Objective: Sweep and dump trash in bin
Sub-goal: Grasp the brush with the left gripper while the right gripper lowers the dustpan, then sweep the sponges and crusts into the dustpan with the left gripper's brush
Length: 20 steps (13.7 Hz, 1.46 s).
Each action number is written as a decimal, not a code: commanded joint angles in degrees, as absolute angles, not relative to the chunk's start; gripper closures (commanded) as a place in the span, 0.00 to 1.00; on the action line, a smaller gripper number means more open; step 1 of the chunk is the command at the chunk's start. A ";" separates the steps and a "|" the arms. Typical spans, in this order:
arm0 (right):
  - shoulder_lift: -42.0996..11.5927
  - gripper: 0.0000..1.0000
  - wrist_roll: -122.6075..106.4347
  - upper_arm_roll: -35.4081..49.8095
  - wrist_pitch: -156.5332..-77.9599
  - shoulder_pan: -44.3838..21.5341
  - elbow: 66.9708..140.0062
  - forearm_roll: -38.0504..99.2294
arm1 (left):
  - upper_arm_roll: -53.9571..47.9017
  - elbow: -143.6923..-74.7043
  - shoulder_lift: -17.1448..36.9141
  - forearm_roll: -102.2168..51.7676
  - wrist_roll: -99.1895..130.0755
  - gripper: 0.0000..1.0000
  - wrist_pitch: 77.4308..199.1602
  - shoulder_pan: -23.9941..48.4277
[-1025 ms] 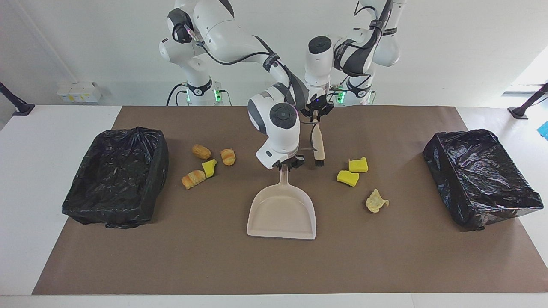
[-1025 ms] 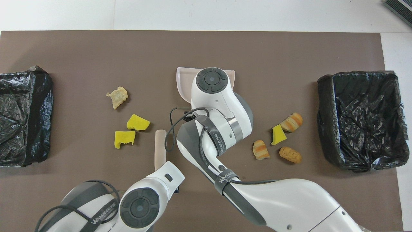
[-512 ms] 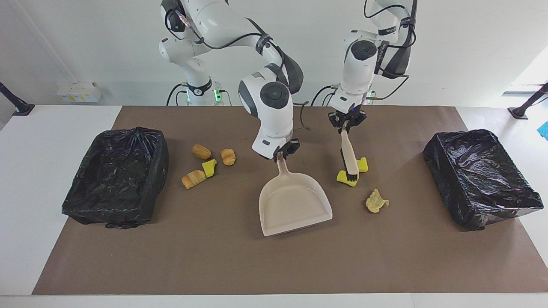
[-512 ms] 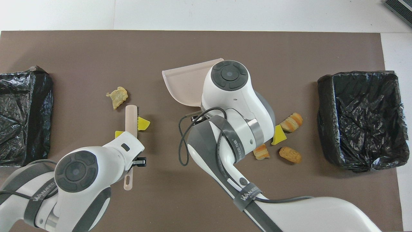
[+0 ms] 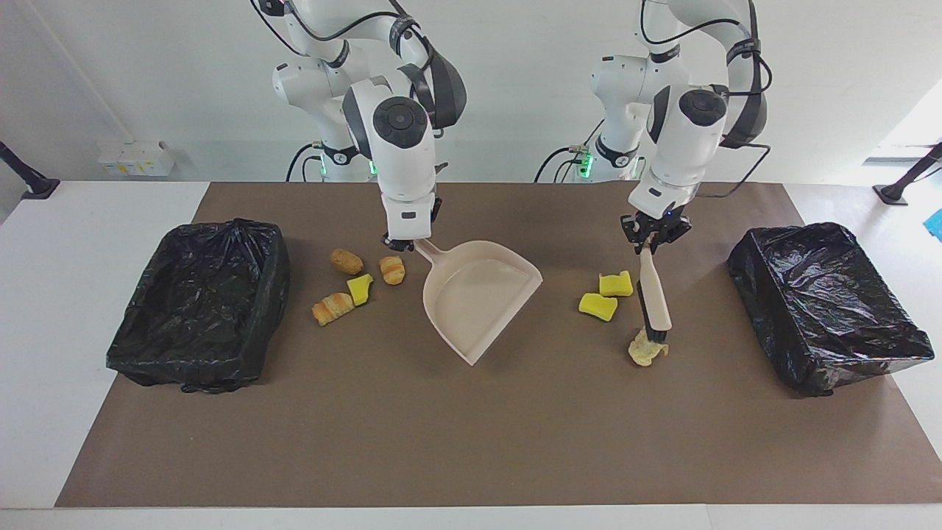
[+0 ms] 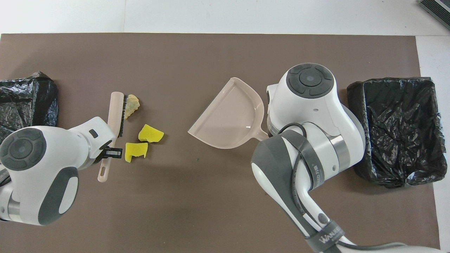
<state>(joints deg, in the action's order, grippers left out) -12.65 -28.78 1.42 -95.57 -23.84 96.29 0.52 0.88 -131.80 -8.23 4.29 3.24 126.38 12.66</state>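
Left gripper (image 5: pixel 655 237) clamps the brush (image 5: pixel 654 298), bristles apparently touching the pale chip (image 5: pixel 646 349). Right gripper (image 5: pixel 402 243) grips the dustpan (image 5: pixel 475 298) handle, beside the bread pieces (image 5: pixel 392 269).

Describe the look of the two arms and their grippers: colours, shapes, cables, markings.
Both arms are glossy white with rounded shells, dark grey joint bands and round dark grey end caps. Black cables loop along the outside, held by black straps; the strap on the right arm reads WANJEED in white. Green lights glow at both bases. The left gripper and right gripper are small and black.
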 commanded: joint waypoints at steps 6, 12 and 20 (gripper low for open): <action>-17.66 1.00 -34.01 2.37 -96.85 -30.65 96.33 -7.89 | 0.35 -120.06 7.03 4.83 -18.69 1.00 132.36 4.22; -17.05 1.00 -33.58 2.46 -101.69 -32.61 99.93 -8.26 | 0.18 -126.29 3.61 4.92 -31.47 1.00 131.22 4.30; -17.05 1.00 -33.49 2.55 -101.87 -32.52 100.20 -7.56 | 0.09 -130.69 0.00 4.83 -21.83 1.00 125.35 10.46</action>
<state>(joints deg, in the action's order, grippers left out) -18.21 -32.79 2.27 -100.48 -32.81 98.77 -7.26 -0.48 -128.74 1.96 4.33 -26.68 128.41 8.88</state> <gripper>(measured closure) 0.683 0.740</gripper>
